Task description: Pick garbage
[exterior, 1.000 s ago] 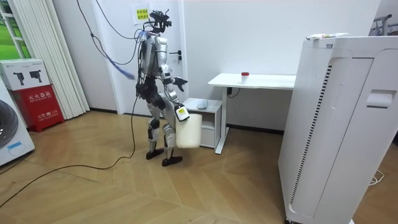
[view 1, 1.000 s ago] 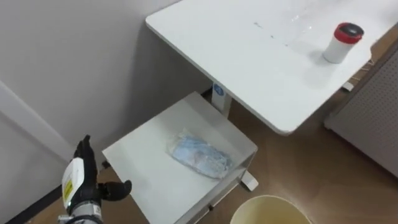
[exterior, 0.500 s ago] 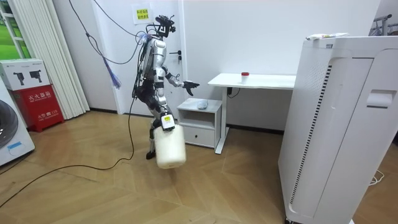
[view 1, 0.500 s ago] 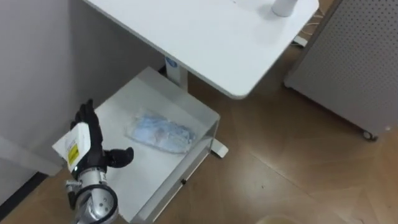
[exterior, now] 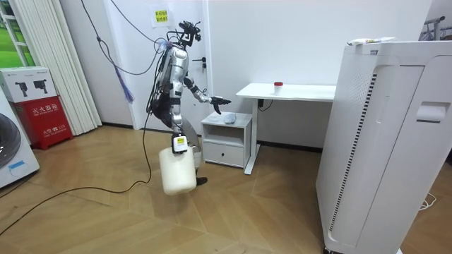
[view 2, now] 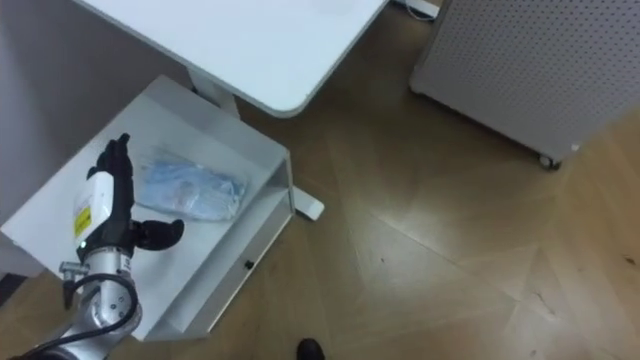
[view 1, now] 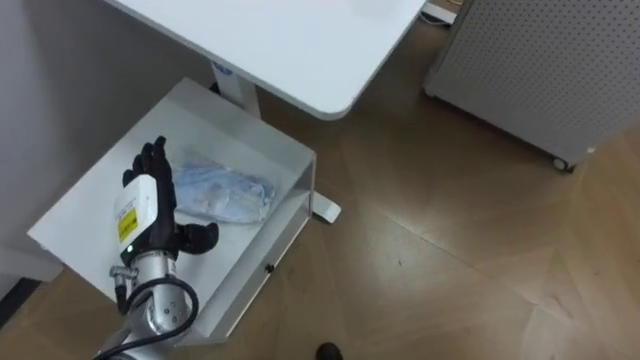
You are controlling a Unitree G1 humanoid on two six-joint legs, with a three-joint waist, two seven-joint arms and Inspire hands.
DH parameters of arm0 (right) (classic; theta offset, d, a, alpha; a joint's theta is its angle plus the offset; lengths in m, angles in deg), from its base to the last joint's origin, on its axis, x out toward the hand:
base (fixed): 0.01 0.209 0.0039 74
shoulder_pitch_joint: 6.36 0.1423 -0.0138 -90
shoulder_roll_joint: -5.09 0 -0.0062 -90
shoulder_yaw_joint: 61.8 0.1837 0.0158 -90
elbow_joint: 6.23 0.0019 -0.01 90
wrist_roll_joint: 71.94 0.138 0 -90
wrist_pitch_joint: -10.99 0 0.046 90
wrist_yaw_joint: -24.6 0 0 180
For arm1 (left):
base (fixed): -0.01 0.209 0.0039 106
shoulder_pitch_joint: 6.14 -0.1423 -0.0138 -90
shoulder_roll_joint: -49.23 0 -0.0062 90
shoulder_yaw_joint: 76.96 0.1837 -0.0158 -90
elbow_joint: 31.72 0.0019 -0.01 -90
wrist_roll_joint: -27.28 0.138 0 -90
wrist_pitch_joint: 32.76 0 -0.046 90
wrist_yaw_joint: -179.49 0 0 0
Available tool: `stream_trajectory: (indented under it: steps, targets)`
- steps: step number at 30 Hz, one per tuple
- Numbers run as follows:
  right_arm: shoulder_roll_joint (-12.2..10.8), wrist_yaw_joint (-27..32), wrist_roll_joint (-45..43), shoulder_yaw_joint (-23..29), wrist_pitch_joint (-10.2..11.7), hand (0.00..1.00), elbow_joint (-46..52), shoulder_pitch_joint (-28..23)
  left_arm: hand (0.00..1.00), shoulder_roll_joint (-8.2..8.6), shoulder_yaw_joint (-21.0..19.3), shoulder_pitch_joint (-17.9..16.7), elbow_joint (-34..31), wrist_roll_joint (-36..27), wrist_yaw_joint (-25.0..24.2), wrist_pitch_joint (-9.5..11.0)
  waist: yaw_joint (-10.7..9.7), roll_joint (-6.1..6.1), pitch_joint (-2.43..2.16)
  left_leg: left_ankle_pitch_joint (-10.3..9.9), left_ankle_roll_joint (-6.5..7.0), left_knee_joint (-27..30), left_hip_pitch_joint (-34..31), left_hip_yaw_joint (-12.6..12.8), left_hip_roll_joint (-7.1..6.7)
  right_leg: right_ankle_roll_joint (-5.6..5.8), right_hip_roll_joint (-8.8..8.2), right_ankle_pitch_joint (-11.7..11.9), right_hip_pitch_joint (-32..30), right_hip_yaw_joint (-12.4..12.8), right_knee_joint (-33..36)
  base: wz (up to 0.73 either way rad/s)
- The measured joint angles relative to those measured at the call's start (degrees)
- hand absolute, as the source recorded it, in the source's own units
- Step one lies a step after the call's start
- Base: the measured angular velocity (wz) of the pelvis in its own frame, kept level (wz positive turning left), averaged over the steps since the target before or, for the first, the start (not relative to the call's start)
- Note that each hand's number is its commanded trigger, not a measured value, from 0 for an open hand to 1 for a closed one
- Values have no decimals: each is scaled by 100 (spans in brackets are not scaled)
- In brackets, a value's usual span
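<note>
We find the garbage [view 1: 228, 193], a crumpled pale-blue wad, lying on the small white cabinet [view 1: 90, 222] near its right corner, beside the desk [view 1: 290, 40]. We judge it light, limp and hardly fragile, so a pinch across its bunched middle should lift it whole. Its long axis runs across the top, one end toward the right corner, the other toward the robot's left hand [view 1: 148, 210], which hovers just beside it, fingers straight and spread, thumb out. The right hand [exterior: 179, 141] carries the bin [exterior: 176, 175]; we cannot tell its grip
</note>
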Motion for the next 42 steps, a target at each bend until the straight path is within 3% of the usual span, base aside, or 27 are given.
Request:
stream_trajectory:
  steps: [4,12,17,20,28,29,30,35,42]
  targets:
    - [-15,-53,6,-42,-94,100,52,21,0,-36,341,81,61,20,22,-18,-13,4,2,-28,0,113,-197,21,1,-20,-13,-5,-238,25,146,-2]
    - [-34,-236,34,-32,-120,100,251,27,0,-73,513,176,233,51,-237,-284,-98,17,6,-129,28,529,-782,3,76,-56,8,-30,-779,-1,441,0]
    - [-77,-312,28,5,-121,100,252,62,0,-169,638,312,358,275,-287,-297,-149,17,7,-230,50,714,-898,17,144,-45,10,-49,-889,5,573,-1]
    - [-72,-370,44,15,-169,100,252,139,0,-291,966,384,390,286,-287,-345,-173,19,8,-258,81,821,-956,63,150,-25,1,-61,-963,46,666,-5]
    - [-72,-565,328,-3,-230,100,270,140,0,-315,1060,406,401,770,-272,-410,-178,24,6,-294,134,955,-1121,21,169,43,2,-32,-1051,29,685,0]
    - [-70,-574,363,-3,-241,100,281,136,61,-316,1065,415,409,774,-269,-410,-179,28,3,-294,135,970,-1152,7,169,45,0,-30,-1068,21,685,0]
    - [-52,-607,459,1,-276,100,354,131,100,-325,1068,471,436,790,-249,-403,-175,28,3,-298,141,1010,-1218,-4,171,52,-10,-26,-1125,11,702,6]
    - [57,-633,524,19,-334,100,700,152,100,-427,1070,733,427,968,-56,-393,-162,36,-2,-328,196,1275,-1527,-15,189,71,-59,-48,-1415,-1,902,4]
    - [130,-857,525,25,-359,100,898,126,100,-447,1292,751,438,1412,-143,-393,-185,23,2,-372,269,1665,-1966,-68,272,140,-51,-24,-1738,4,1117,8]
